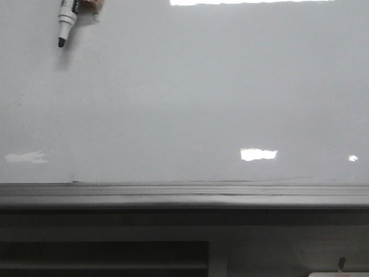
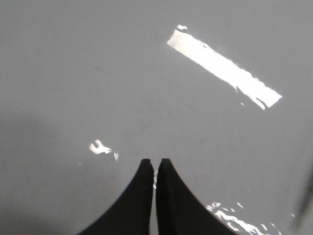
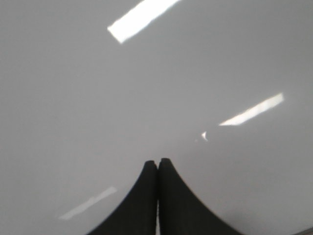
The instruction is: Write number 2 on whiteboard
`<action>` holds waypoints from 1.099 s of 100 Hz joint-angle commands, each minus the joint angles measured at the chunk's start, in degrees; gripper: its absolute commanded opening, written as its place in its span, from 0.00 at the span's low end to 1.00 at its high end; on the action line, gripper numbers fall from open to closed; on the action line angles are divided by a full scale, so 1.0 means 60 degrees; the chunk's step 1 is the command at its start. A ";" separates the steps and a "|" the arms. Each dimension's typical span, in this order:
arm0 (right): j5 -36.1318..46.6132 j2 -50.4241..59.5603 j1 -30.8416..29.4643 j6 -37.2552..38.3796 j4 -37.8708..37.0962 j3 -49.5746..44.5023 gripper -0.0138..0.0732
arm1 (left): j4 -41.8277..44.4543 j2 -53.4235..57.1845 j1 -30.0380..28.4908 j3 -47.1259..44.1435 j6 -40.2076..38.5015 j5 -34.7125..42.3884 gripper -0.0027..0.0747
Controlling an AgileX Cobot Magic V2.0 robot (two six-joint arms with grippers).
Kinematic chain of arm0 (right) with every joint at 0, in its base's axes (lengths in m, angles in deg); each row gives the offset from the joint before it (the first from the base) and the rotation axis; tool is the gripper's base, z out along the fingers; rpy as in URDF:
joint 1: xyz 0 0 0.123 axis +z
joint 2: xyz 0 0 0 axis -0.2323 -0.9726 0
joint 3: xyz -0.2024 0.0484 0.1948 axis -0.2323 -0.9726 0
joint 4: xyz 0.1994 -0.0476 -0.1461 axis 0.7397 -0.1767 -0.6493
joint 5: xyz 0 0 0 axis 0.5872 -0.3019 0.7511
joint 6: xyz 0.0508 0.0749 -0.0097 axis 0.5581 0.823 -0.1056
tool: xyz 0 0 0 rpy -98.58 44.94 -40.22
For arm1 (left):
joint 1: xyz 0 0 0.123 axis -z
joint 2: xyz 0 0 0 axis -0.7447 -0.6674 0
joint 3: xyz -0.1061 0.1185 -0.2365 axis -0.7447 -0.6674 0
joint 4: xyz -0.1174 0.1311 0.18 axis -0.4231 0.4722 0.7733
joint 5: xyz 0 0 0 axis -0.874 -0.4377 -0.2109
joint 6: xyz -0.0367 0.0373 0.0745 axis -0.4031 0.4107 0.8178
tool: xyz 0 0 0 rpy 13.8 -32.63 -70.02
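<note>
The whiteboard [image 1: 190, 98] fills the front view, glossy pale grey with glare patches and a grey ledge [image 1: 184, 195] along its near edge. No drawn number 2 shows on it. A white marker pen with a black tip [image 1: 65, 23] lies on the board at the far left, tip toward me. Neither gripper shows in the front view. In the left wrist view my left gripper [image 2: 155, 162] is shut and empty over bare board [image 2: 122, 73]. In the right wrist view my right gripper [image 3: 157, 161] is shut and empty over bare board [image 3: 146, 88].
A small tan-and-red object [image 1: 92, 6] lies beside the marker at the board's far edge, mostly cut off. Below the ledge a dark slot [image 1: 104, 257] runs along the front of the stand.
</note>
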 commanded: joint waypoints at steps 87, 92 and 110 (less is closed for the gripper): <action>-0.2370 -0.3315 0.1249 -0.1537 -0.0680 0.3395 0.61 | 0.0854 -0.5251 0.3932 0.4586 0.2647 -0.0946 0.52; -0.2370 -0.3315 0.1249 -0.1537 -0.0640 0.3395 0.61 | 0.0854 -0.5620 0.4231 0.4693 0.2647 -0.0705 0.58; -0.2334 -0.3315 0.1249 -0.1537 -0.0551 0.3395 0.61 | 0.1056 -0.7036 0.5286 0.5078 0.2652 0.0208 0.58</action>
